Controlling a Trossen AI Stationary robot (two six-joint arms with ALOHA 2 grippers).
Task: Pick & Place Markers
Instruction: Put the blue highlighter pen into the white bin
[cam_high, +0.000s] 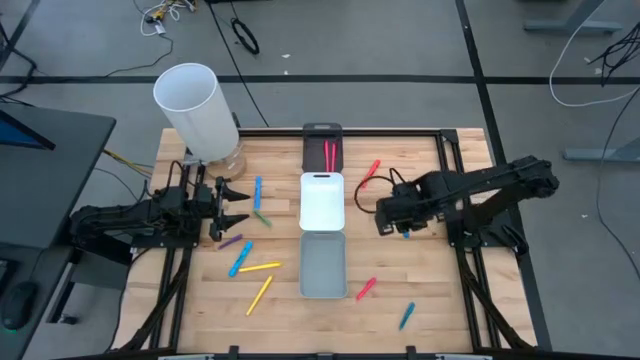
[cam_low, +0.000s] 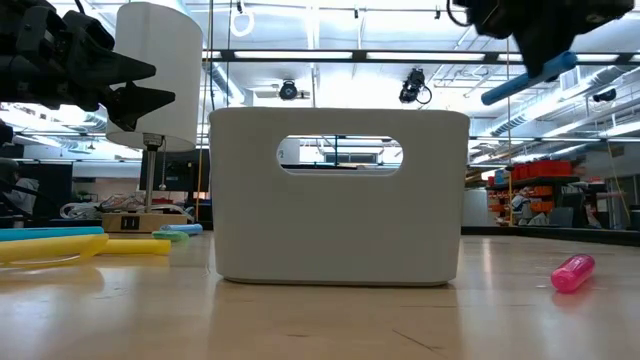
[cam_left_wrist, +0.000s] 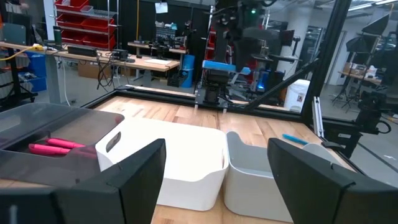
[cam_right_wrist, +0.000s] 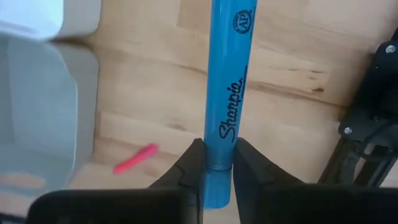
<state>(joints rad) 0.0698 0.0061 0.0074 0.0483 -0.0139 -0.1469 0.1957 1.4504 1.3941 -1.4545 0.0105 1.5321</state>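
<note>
Clamped between our right gripper's (cam_right_wrist: 216, 163) fingers, a blue marker (cam_right_wrist: 227, 93) hangs above the bare wood, to the right of the white tray (cam_high: 322, 201); the low view shows it tilted, well clear of the table (cam_high: 400, 265). We see our left gripper (cam_high: 236, 203) at the table's left side, its jaws spread wide and holding nothing, just in front of the white cylinder (cam_high: 193, 106). Around it lie loose markers: a blue one (cam_high: 257, 190) and a green one (cam_high: 263, 216) near its fingertips, a purple one (cam_high: 231, 242), another blue (cam_high: 240, 259) and two yellow (cam_high: 259, 294) farther toward the front. Two pink markers (cam_high: 329, 155) rest in the black tray (cam_high: 321, 131) at the back. A grey tray (cam_high: 323, 263) sits in front of the white one. To the right we count a red marker (cam_high: 371, 170) near the back, a pink one (cam_high: 366, 289) and a blue one (cam_high: 407, 316) near the front.
</note>
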